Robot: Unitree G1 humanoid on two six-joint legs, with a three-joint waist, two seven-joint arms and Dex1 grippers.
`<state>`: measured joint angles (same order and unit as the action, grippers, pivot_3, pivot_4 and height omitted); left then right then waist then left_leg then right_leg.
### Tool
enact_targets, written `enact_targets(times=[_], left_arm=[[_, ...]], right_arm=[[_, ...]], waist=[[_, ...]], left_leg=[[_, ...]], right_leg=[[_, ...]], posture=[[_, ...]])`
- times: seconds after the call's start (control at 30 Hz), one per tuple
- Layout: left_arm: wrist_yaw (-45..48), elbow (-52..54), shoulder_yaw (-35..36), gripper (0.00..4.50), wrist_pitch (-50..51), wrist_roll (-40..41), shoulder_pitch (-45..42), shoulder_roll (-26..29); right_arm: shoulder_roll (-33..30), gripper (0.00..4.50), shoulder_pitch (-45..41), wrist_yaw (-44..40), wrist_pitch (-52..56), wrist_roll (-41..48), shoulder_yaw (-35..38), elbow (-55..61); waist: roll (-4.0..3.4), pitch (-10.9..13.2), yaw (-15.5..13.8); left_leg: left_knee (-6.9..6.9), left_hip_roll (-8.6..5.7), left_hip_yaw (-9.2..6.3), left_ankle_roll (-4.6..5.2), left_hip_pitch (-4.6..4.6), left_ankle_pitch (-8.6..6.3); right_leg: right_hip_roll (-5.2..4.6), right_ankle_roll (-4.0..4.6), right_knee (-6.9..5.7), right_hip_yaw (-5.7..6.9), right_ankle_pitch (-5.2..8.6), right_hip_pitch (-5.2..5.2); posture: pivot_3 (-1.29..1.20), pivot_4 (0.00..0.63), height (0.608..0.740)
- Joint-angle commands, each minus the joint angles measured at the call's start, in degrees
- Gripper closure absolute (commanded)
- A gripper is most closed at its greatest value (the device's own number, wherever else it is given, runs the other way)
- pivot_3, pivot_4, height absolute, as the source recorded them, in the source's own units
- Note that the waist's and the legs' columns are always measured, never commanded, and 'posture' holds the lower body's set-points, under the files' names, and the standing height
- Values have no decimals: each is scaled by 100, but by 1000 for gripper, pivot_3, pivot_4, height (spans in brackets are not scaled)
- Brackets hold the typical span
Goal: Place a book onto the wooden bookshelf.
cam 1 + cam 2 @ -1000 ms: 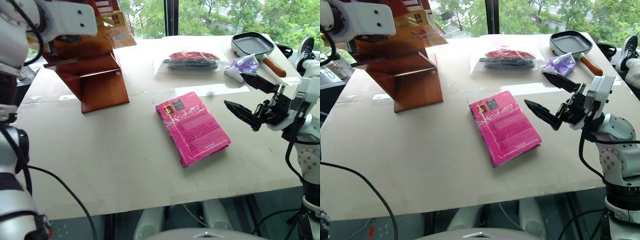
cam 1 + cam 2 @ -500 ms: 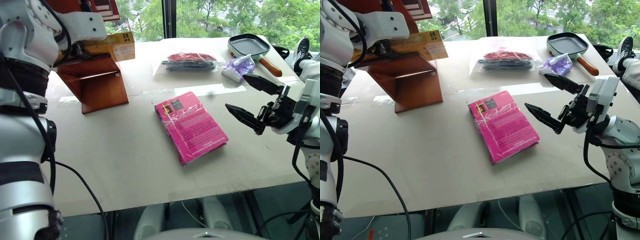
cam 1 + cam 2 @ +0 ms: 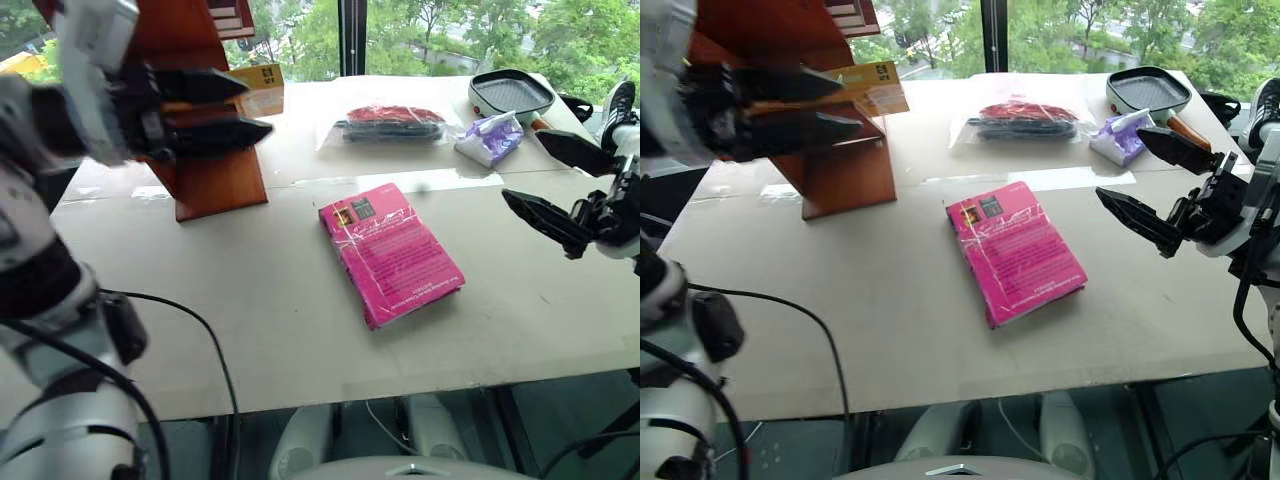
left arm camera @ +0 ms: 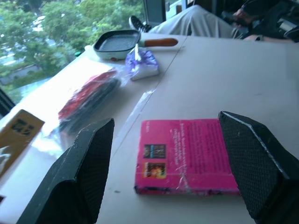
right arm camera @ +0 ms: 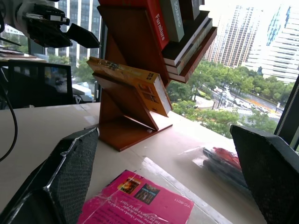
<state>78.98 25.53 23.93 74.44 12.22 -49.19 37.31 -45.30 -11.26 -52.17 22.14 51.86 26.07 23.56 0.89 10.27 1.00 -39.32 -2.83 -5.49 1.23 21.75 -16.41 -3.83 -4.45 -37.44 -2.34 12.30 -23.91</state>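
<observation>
The book, yellow-orange in clear wrap, lies on a slanted shelf of the wooden bookshelf, its end sticking out past the shelf's edge. My left gripper hovers in front of the bookshelf, near the book, open with nothing between its fingers. It also shows in the right wrist view, left gripper, clear of the book. My right gripper stands open over the table's right side, apart from everything.
A magenta-pink book lies flat mid-table. At the back are a clear bag of red and black items, a purple packet and a grill pan. More books fill the upper shelves. A person's leg shows past the far corner.
My left gripper has opened and let go of the yellow book, then pulled back from the bookshelf and rolled. The book stays on the shelf. My right gripper drifted slightly right.
</observation>
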Motion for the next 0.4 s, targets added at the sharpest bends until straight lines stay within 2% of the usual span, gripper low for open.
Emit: enact_targets(times=[0.03, 0.1, 0.2, 0.3, 0.4], left_arm=[[-782, 704, 206, 851, -754, 202, 1358, -568], [-1053, 704, 325, 851, -1361, 251, 2127, -778], [-1367, 330, 564, 851, -2252, 235, 3216, -970], [-1431, 1, 433, 851, -3037, 268, 4099, -836], [-1560, -159, 374, 851, -3361, 447, 4518, -743]], right_arm=[[-319, 0, 530, -191, 194, -6, 586, 31], [-476, 0, 970, -358, 266, -109, 836, -28], [-663, 0, 1738, -711, 231, -493, 1197, -242], [-717, 0, 2255, -1019, -61, -924, 1315, -605], [-672, 0, 2465, -1113, -193, -1132, 1337, -745]], waist=[[-6, -4, 1], [19, 8, 21], [4, -2, -14], [-6, -9, -33], [-5, -9, -40]], left_leg=[[3, -1, 9, 0, -12, 0], [10, 2, 19, -3, -15, 1], [13, 6, 21, -21, 2, 10], [35, 1, 30, 3, -16, -4], [32, 1, 29, 10, -11, -7]], right_leg=[[-4, 0, -1, -8, 0, 10], [-9, 1, -1, -14, -1, 4], [-7, 5, -4, -14, -3, -20], [-17, 4, 24, -16, -2, 1], [-17, 3, 51, -12, -3, 12]], posture=[[0, 150, 740], [0, 150, 740], [0, 150, 740], [0, 150, 740], [0, 150, 740]])
